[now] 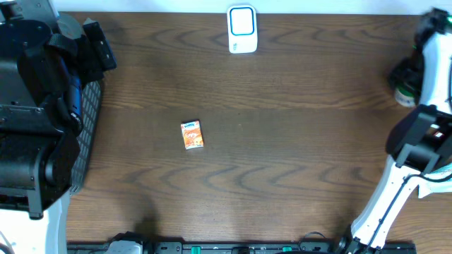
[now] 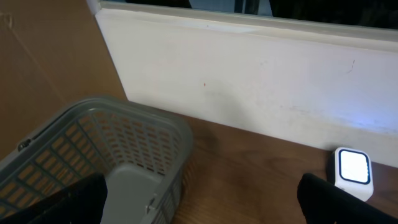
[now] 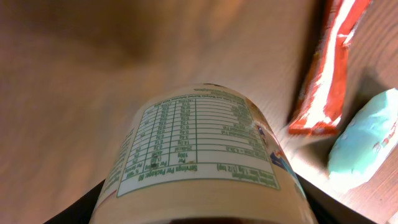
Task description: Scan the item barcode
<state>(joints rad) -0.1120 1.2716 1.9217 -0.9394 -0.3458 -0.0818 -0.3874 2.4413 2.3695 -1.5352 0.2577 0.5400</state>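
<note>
Dark wood-grain table (image 1: 282, 176) is seen from above, with a white barcode scanner (image 1: 241, 29) standing at the middle of its far edge, its face lit. A small orange cardboard box (image 1: 192, 135) is lying alone near the centre.

At the table's right edge, a cream cylindrical tub (image 3: 199, 149) with a printed nutrition label is found between the fingers of the right gripper (image 3: 202, 208). The jaws are set partway closed, one dark finger on each flank of the tub. It is judged to be gripped, though the contact itself is hidden at the bottom of the right wrist view. Beside the tub, a red-orange foil wrapper (image 3: 326, 74) and a pale blue-green packet (image 3: 367, 137) are lying on the wood. The tub is well apart from the scanner, far off to one side of it.

The tub is judged stiff-walled and fairly light, but smooth and round, so it may be expected to twist or slip in a two-finger hold. It is best taken across the middle of its body, with the barcode panel left uncovered. No barcode can be made out on the face shown.

The left gripper (image 2: 199, 208) is spread to its widest and nothing is held in it. It is poised over a grey perforated plastic basket (image 2: 146, 118) at the table's left edge, with the scanner in view beyond.
</note>
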